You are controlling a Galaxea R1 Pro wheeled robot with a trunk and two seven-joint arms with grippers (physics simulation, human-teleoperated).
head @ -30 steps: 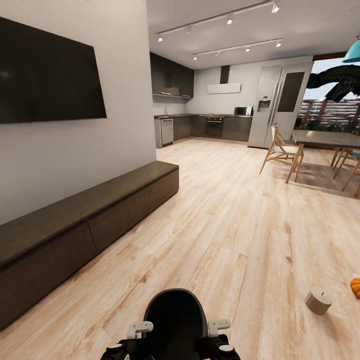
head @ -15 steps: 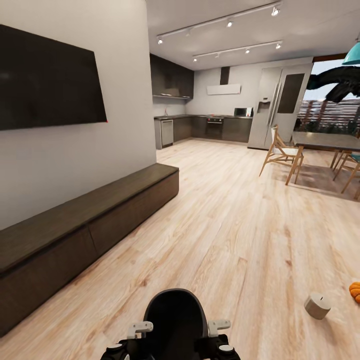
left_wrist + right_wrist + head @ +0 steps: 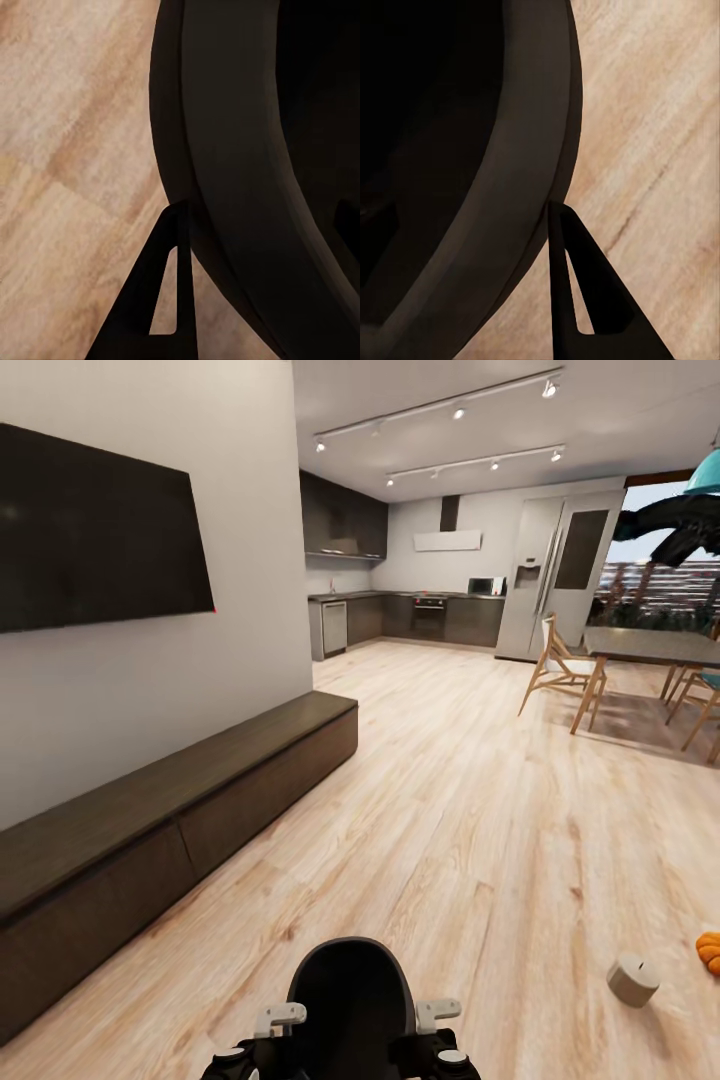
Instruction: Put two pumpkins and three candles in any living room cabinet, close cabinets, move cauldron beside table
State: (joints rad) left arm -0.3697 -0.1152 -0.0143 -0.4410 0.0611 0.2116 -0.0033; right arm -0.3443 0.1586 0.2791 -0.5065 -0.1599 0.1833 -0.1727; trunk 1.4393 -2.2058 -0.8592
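We log a pale cylindrical candle (image 3: pixel 633 979) and an orange pumpkin (image 3: pixel 710 951) on the wood floor (image 3: pixel 470 830), ahead-right of our fingers, nearer the right arm. The long dark-brown wooden cabinet (image 3: pixel 180 810), panels closed, runs lengthwise ahead-left along the wall. Whether the fingers are spread, we cannot tell.

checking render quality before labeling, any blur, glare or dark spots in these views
Head view: evenly lit and sharp up close, softer toward the far kitchen, with the pumpkin cut off by the frame edge and a soft shadow beside the candle. Left and right wrist views: a dark curved body shows no detail, and the floor looks soft.
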